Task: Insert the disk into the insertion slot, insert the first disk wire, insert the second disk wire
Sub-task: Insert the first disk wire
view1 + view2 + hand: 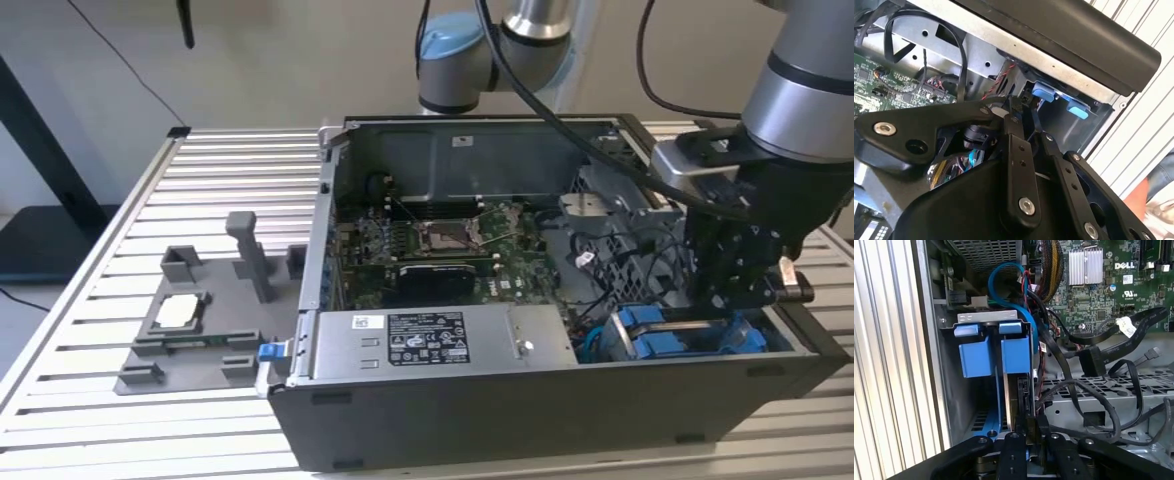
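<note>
The exterior view takes in the whole computer case point(534, 420) on the slatted table point(134, 430). The first wrist view looks closely at the insertion slot point(985, 317), a grey metal bay with blue rails and tabs at the case's near corner, on the exterior view's right. The gripper point(1031, 434) reaches into it, pinched nearly closed on a narrow black piece point(1029, 416) beside the blue tabs
</note>
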